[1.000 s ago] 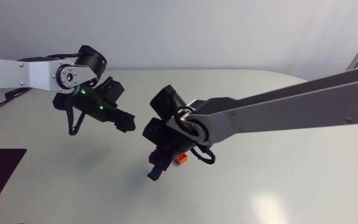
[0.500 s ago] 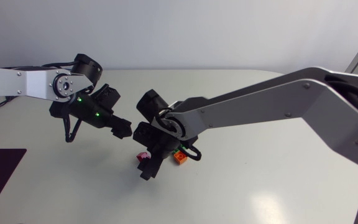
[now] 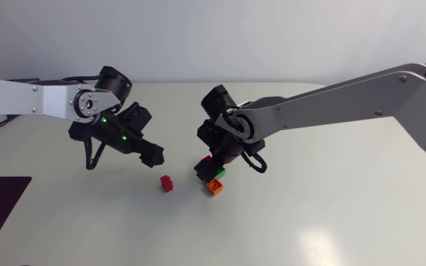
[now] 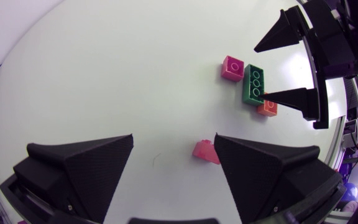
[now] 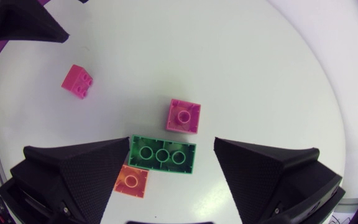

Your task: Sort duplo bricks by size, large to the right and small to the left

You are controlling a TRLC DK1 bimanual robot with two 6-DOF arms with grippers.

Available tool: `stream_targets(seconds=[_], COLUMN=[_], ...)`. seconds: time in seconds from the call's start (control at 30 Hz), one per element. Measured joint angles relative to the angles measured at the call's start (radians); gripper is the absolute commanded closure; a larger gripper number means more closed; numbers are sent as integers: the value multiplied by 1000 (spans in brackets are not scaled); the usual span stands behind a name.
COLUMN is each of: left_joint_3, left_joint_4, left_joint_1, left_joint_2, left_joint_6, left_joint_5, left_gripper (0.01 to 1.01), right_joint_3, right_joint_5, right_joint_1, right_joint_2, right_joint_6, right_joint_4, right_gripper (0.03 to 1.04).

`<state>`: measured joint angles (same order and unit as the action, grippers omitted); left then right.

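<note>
Right wrist view: the large green brick (image 5: 163,155) lies on the worktop between my right gripper's (image 5: 171,140) open fingers, an orange brick (image 5: 132,180) just beside it. I'd descend straight, avoiding orange. My left gripper (image 4: 174,137) hangs open beside a pink brick (image 4: 206,151).

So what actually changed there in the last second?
The right fingers let go of a pink brick, leaving it lying apart from the others, and pulled back rightward over the green brick. The left fingers eased slightly nearer the pink brick. The orange brick stayed put.
</note>
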<state>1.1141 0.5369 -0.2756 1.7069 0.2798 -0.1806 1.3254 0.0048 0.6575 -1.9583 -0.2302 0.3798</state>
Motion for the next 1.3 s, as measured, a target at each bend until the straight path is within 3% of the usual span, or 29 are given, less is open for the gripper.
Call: stream_targets(seconds=[0.67,0.8,0.9,0.93,1.1,1.3], left_joint_3=[5,4,4,4,5,41], left_joint_4=[-16,-21,-21,-21,-21,-22], left_joint_1=[-22,-26,-31,-32,-41,-87], left_joint_2=[26,31,37,39,42,73], left_joint_6=[-2,-3,-3,-3,-3,-3], left_joint_5=[0,0,0,0,0,0], left_gripper=[125,125,125,125,125,126], right_joint_3=[1,3,13,15,2,-133], right_joint_5=[23,24,23,23,23,23], right_joint_1=[18,30,31,30,9,-98], right_joint_2=[-58,-67,-75,-76,-65,90], right_joint_6=[74,78,78,78,77,76], right_joint_4=[40,41,41,40,26,7], right_gripper=[82,310,708,775,777,777])
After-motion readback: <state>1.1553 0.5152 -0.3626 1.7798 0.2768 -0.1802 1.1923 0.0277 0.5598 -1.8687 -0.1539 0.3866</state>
